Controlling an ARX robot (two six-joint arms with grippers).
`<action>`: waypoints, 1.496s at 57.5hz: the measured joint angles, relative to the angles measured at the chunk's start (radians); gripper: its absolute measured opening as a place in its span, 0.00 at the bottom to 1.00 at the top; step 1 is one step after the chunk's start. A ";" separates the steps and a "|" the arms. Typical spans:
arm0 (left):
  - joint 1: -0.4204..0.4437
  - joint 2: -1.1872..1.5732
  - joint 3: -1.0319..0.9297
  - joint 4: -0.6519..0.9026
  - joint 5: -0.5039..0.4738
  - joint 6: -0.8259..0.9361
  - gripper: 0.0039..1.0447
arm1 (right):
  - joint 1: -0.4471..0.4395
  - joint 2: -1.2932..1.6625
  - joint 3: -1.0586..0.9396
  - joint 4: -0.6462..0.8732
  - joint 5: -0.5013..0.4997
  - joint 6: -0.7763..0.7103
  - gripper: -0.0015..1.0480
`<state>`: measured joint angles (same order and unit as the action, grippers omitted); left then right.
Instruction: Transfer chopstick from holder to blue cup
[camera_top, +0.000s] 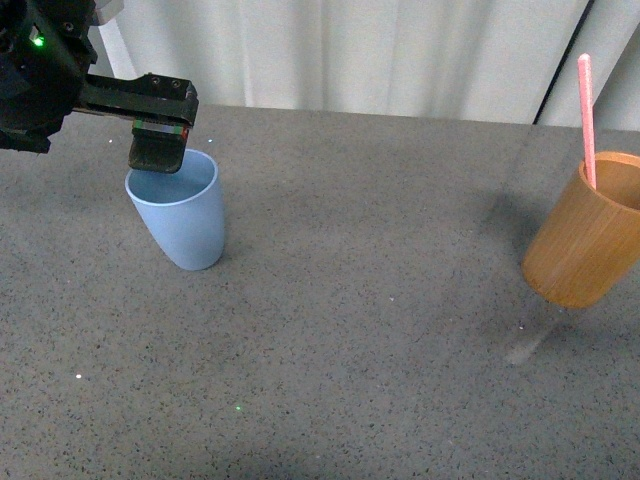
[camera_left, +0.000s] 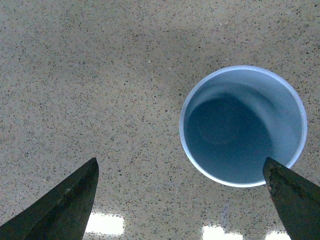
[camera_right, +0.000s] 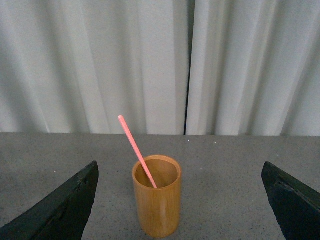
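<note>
The blue cup (camera_top: 180, 218) stands upright at the left of the grey table. My left gripper (camera_top: 158, 148) hovers open and empty just above its far rim; in the left wrist view the cup (camera_left: 243, 125) shows from above, empty, off to one side of the open gripper (camera_left: 181, 170). The orange-brown holder (camera_top: 588, 230) stands at the right edge with the pink chopstick (camera_top: 587, 115) leaning in it. In the right wrist view the holder (camera_right: 156, 202) and chopstick (camera_right: 136, 150) stand ahead of my open, empty right gripper (camera_right: 180, 172), apart from it. The right arm is out of the front view.
White curtains (camera_top: 350, 50) hang behind the table's far edge. The speckled grey tabletop (camera_top: 370, 330) stretches between the two cups.
</note>
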<state>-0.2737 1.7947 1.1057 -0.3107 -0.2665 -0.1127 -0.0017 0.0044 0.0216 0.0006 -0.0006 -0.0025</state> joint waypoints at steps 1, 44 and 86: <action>0.000 0.006 0.002 0.000 0.000 -0.003 0.94 | 0.000 0.000 0.000 0.000 0.000 0.000 0.90; -0.014 0.232 0.138 0.026 -0.090 -0.028 0.94 | 0.000 0.000 0.000 0.000 0.000 0.000 0.90; -0.018 0.261 0.185 -0.098 -0.034 -0.026 0.09 | 0.000 0.000 0.000 0.000 0.000 0.000 0.90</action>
<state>-0.2916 2.0552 1.2903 -0.4084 -0.3004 -0.1390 -0.0017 0.0044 0.0216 0.0006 -0.0006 -0.0025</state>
